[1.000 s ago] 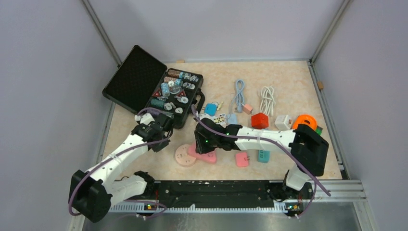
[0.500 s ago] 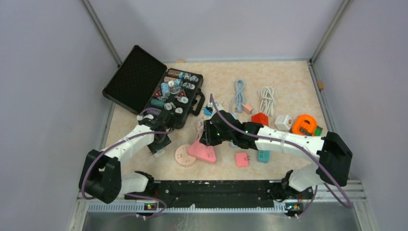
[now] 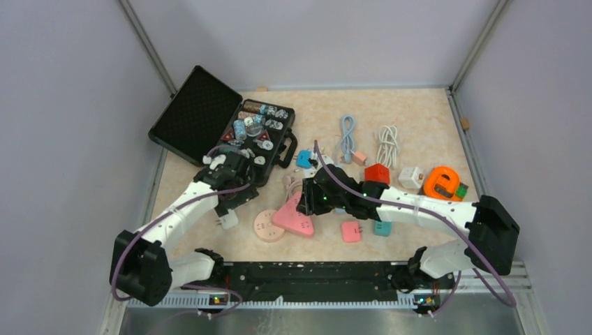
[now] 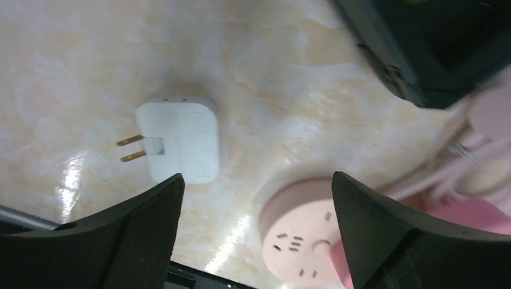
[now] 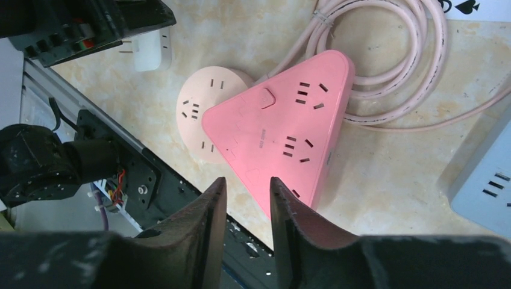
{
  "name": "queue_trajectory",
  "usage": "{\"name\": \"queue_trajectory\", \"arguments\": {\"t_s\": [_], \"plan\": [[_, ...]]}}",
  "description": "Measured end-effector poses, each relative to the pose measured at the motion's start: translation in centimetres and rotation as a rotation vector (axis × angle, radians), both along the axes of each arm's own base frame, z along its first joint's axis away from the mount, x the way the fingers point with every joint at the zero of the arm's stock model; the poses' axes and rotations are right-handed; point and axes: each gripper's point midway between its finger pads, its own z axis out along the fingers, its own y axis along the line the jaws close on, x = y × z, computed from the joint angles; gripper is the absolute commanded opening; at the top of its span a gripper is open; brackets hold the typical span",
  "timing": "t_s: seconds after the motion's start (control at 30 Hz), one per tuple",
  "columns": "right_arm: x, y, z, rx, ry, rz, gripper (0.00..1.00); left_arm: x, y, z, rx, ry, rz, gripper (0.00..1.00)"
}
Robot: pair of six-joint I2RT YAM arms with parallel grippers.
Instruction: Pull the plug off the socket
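The white plug (image 4: 178, 147) lies loose on the table, prongs bare, left of the round pink socket (image 4: 301, 232). My left gripper (image 4: 256, 180) hovers above both, wide open and holding nothing. From above, the plug (image 3: 227, 220) rests just below the left gripper (image 3: 234, 204), apart from the round socket (image 3: 269, 225). The triangular pink socket (image 5: 283, 132) partly overlaps the round socket (image 5: 202, 108), its pink cable (image 5: 373, 48) coiled behind it. My right gripper (image 5: 247, 183) stands narrowly open above the triangle's near corner, nothing between its fingers; in the top view the right gripper (image 3: 307, 204) is over the triangle (image 3: 297, 218).
An open black case (image 3: 258, 132) of small parts sits behind the left arm. Blue plug (image 3: 304, 159), two coiled cables (image 3: 347, 132), red cube (image 3: 377, 174), white cube (image 3: 412, 178), orange reel (image 3: 443, 181), pink (image 3: 351, 230) and teal (image 3: 382, 227) adapters lie right. A grey-blue power strip (image 5: 488, 174) lies near the triangle.
My left gripper has opened wide and let go of the white plug, which now lies on the table. My right gripper has loosened, lifted off the triangular socket and shifted right.
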Motion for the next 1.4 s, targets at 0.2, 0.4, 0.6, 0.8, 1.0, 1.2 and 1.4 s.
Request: {"name": "queue_trajectory", "arguments": {"t_s": [0.2,0.4,0.6,0.8,1.0,1.2,1.4], "plan": [[-0.1,-0.9,-1.3,-0.015,0.027,-0.028,0.72,0.8,-3.9,3.2,-0.196,-0.105,-0.184,0.99],[-0.1,-1.8,-2.4,-0.013,0.054,-0.068,0.80,0.2,-6.9,4.3,-0.349,-0.135,-0.328,0.86],[0.4,-2.1,-3.5,0.039,0.100,-0.122,0.80,-2.4,-7.5,1.7,-0.400,-0.033,-0.365,0.68],[0.5,-1.5,-3.8,0.116,0.150,-0.136,0.80,-4.1,-6.9,-0.5,-0.352,0.085,-0.358,0.65],[1.0,-0.4,-4.9,0.148,0.197,-0.140,0.80,-4.8,-6.9,-1.5,-0.321,0.137,-0.362,0.62],[1.1,-0.2,-6.3,0.136,0.233,-0.140,0.80,-5.7,-6.5,-2.6,-0.289,0.176,-0.364,0.59],[0.4,0.7,-7.3,0.147,0.272,-0.093,0.79,-6.2,-6.6,-3.2,-0.283,0.200,-0.364,0.55]]}}
